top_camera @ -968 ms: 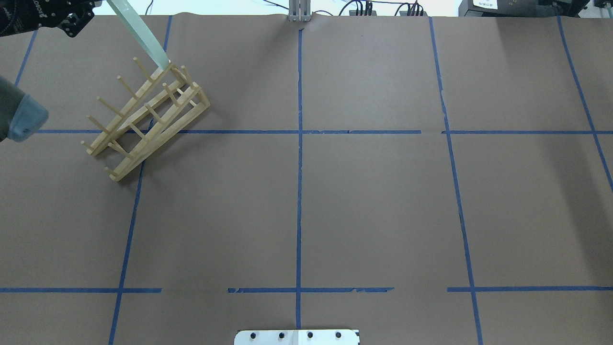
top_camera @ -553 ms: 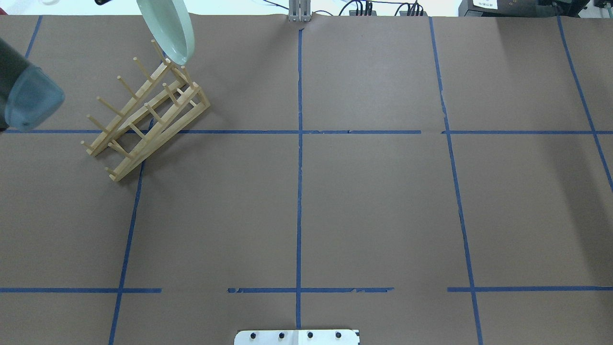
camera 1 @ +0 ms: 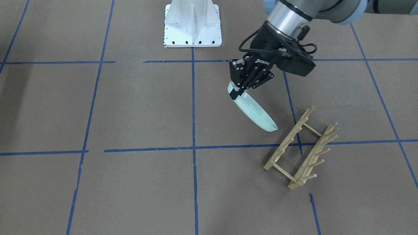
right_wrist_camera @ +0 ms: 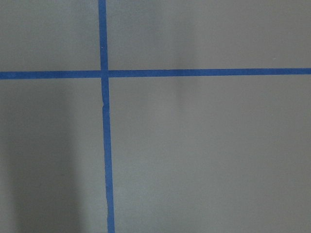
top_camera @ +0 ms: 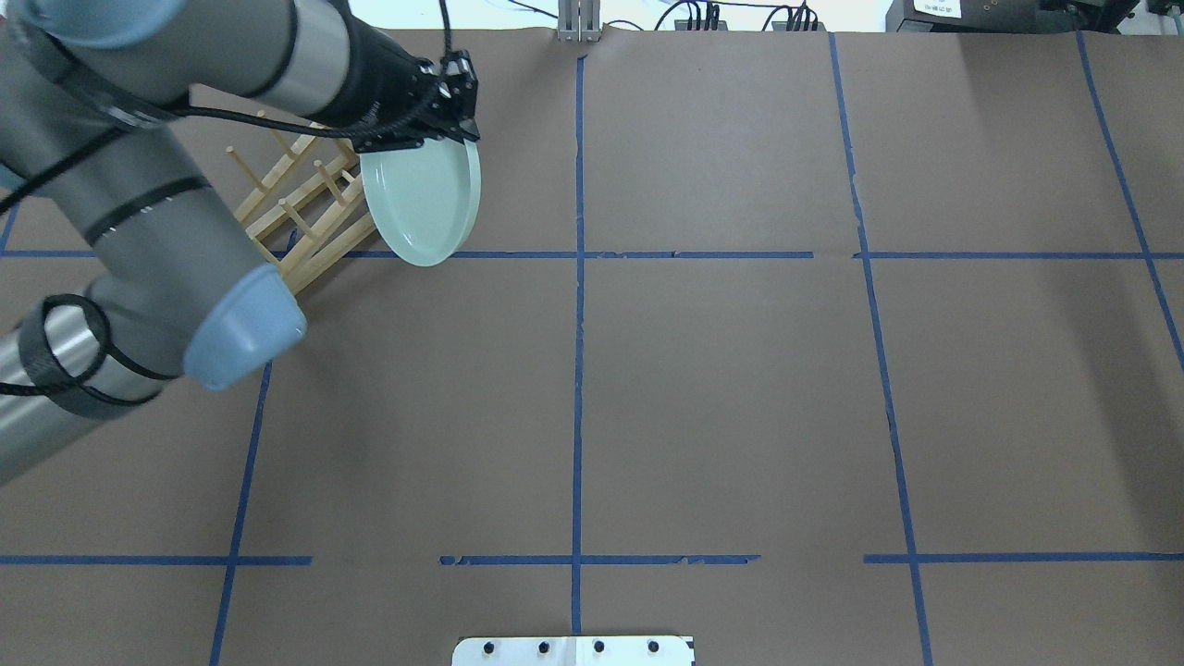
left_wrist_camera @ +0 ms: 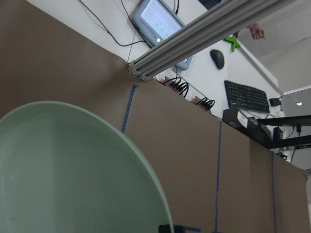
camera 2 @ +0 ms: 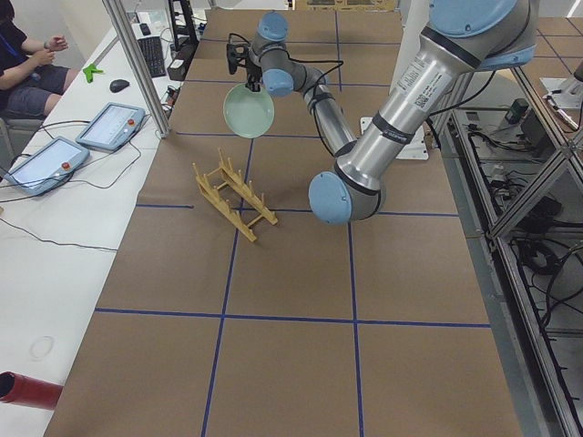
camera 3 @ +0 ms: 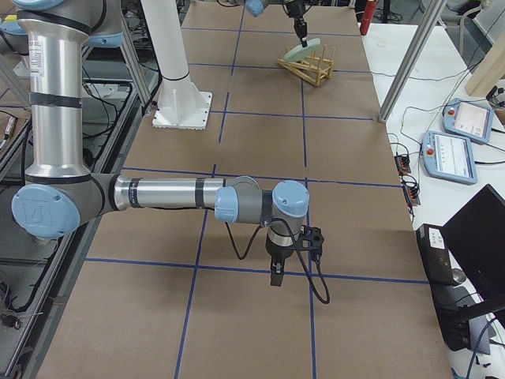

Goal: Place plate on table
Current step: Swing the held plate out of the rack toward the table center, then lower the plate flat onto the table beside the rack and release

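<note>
The pale mint-green plate hangs tilted in the air beside the wooden rack, above the brown table. My left gripper is shut on its far rim. In the front view the left gripper pinches the upper edge of the plate, which slopes down toward the rack. The plate fills the lower left of the left wrist view and also shows in the left side view. My right gripper shows only in the right side view, pointing down over the table; I cannot tell whether it is open or shut.
The light wooden peg rack stands empty on the table, partly hidden by my left arm; it also shows in the front view. The white robot base is at the table's near edge. Operator tablets lie past the far edge.
The plate has moved right and toward the robot, off the rack's far end, and turned from edge-on to face-up tilted. The left arm has swung into the overhead view.
</note>
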Robot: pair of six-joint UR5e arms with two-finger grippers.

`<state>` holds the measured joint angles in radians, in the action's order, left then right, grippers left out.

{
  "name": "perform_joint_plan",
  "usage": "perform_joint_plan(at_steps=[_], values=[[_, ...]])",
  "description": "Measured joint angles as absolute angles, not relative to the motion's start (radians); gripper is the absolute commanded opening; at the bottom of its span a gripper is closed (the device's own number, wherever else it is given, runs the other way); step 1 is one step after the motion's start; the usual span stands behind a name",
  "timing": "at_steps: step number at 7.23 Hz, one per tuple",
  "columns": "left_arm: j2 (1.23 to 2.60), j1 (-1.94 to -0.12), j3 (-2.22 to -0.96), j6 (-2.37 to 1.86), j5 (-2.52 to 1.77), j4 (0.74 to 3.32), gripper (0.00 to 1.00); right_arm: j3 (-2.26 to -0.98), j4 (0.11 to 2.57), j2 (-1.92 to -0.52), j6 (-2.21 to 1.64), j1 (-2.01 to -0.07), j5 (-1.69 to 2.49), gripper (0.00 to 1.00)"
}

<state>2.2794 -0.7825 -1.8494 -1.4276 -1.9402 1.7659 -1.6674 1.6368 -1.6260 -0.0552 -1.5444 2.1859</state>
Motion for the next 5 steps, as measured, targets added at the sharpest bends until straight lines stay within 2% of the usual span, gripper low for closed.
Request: perform_joint_plan(at_steps=[2,5], values=[[2.351,-0.634,-1.803,-1.251,-1.771,1.541,0.00,-1.668,1.637,-1.626,-0.055,-1.545,2.186,1.00],[2.375,-0.464,-1.675,-1.049,-1.569,1.417,0.00,-1.669,1.637,-1.626,-0.055,-1.544,2.186,1.00]])
